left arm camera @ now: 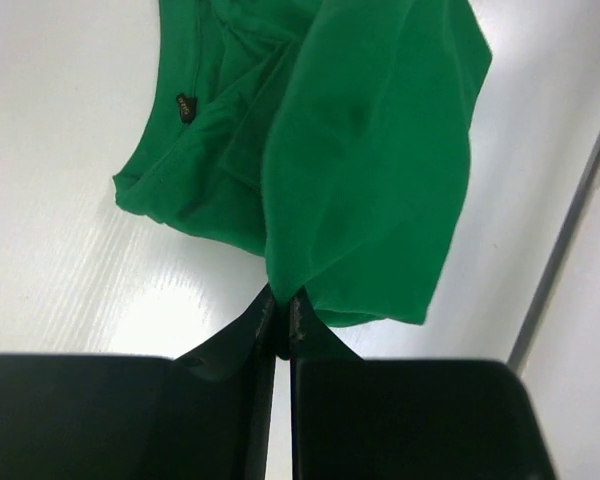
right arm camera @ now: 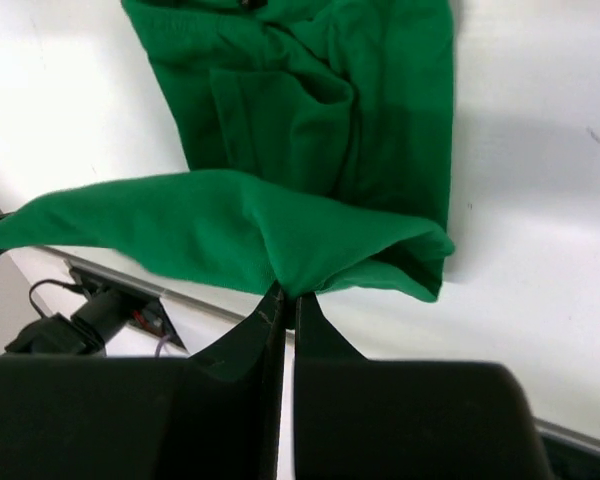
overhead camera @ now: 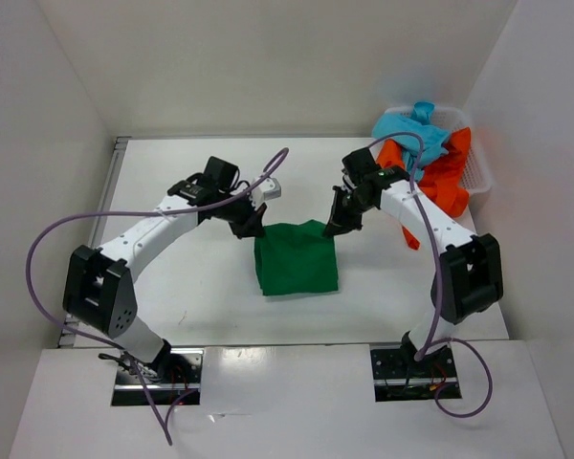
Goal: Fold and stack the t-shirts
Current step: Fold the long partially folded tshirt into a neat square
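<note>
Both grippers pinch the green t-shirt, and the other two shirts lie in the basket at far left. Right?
No: the basket with the turquoise shirt and orange shirt is at the far right, as the top external view shows.

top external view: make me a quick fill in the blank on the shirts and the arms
The left arm's fingers and right arm's fingers are both shut on the ____ cloth t-shirt. The white plastic mesh basket holds ____ t-shirts, one turquoise-blue. The t-shirt spilling over its rim is ____.
Missing: green; two; orange-red.
</note>
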Robot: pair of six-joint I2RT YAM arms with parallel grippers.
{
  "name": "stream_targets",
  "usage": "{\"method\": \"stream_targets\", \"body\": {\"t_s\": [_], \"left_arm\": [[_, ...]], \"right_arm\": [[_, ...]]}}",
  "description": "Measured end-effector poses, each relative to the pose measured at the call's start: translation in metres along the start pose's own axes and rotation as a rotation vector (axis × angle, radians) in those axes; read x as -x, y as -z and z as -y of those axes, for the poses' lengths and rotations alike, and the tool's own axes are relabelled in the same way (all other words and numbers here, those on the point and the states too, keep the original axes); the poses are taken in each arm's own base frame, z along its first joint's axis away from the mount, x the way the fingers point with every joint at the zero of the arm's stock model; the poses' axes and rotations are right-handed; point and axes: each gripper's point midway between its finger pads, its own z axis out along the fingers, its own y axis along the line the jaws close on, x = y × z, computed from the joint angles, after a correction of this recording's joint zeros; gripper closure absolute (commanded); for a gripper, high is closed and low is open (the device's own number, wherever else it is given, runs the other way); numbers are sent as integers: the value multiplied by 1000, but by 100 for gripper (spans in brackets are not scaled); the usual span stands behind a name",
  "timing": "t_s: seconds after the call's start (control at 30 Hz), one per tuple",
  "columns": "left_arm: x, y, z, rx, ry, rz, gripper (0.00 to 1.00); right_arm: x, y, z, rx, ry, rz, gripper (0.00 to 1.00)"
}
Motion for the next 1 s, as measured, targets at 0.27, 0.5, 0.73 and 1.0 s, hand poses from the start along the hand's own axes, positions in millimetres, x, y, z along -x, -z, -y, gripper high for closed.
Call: {"method": "stream_targets", "body": {"t_s": [0.27, 0.5, 0.73, 1.0], "left_arm": [[-17, -33, -43, 13, 74, -52, 92], [-15, -38, -68, 48, 99, -34, 85], [-11, -51, -86, 64, 95, -16, 40], [-17, -53, -133, 161, 176, -17, 2]], "right_arm": [[22, -27, 10, -20, -34, -10, 100], [60, -48, 13, -19, -54, 17, 99], [76, -72, 26, -37, -73, 6, 46], [111, -72, 27, -47, -53, 114, 42]]}}
